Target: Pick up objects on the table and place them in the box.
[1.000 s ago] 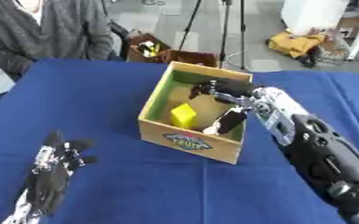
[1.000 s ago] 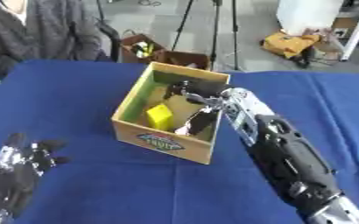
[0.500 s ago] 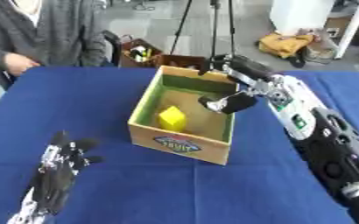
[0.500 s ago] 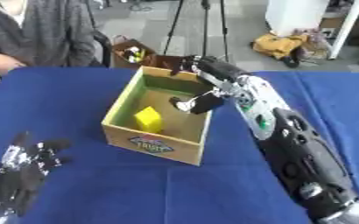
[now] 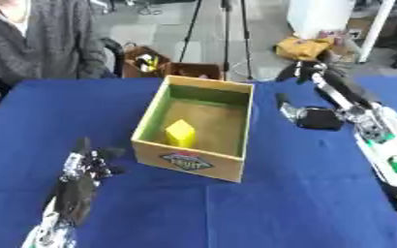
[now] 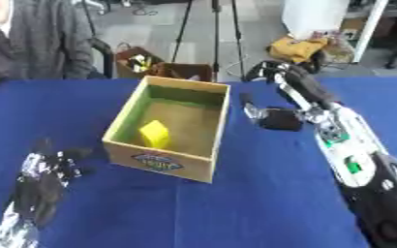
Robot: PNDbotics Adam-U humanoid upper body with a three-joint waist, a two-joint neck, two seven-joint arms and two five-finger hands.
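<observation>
Nearest you, your left hand [image 5: 79,177] hovers low over the blue cloth of the table [image 5: 261,208], at the lower left, with its fingers straight and relaxed, pointing away from you toward the box [image 5: 198,128]; it holds nothing and stops just short of the box's near left corner.

The box is open-topped cardboard, rectangular, with brown outer walls, a greenish tint on its inner walls and a diamond-shaped printed label on the near face. Its long axis runs away from you and leans a little to the right. Inside, on the brown floor toward the near left, a yellow block [image 5: 181,132] sits, about as tall as it is wide; it is plain, matte and flat-faced.

Past the box's right wall, your right arm [image 6: 354,155] stretches from the lower right corner up toward the table's far edge. Your right hand [image 5: 308,116] hangs just right of the box's rim, outside it, dark and blurred; its fingers are open and hold nothing.
</observation>
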